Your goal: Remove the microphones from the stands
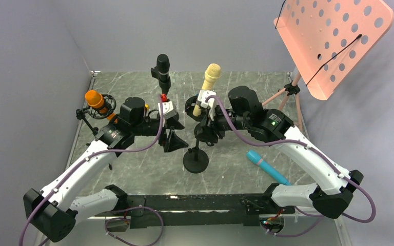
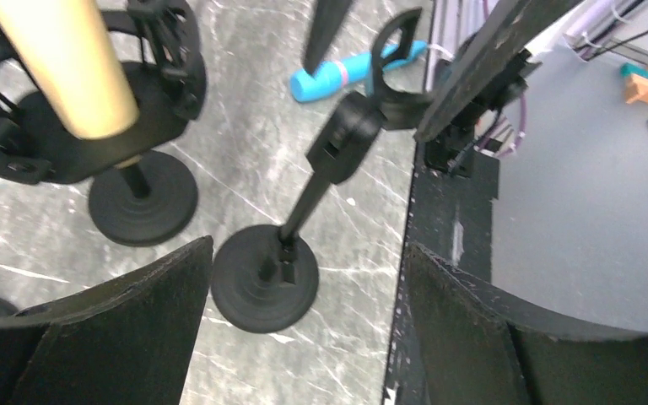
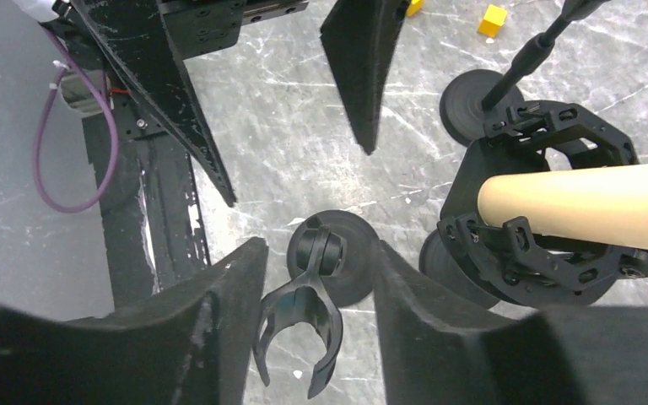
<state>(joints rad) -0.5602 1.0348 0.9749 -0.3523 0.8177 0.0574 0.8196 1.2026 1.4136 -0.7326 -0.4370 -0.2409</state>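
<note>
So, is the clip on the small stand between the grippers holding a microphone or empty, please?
Empty: the clip holds nothing between its prongs in the right wrist view, and the teal microphone lies on the table.

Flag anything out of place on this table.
The teal microphone lies loose on the table at the near right, in no holder, while the clip on the centre stand is empty.

Four microphones [image 1: 95, 99] [image 1: 163, 69] [image 1: 209, 82] [image 1: 267, 166], four microphone stands [image 1: 195, 160] [image 1: 84, 119] [image 3: 472, 101] [image 3: 443, 261], one music stand [image 1: 333, 41].
</note>
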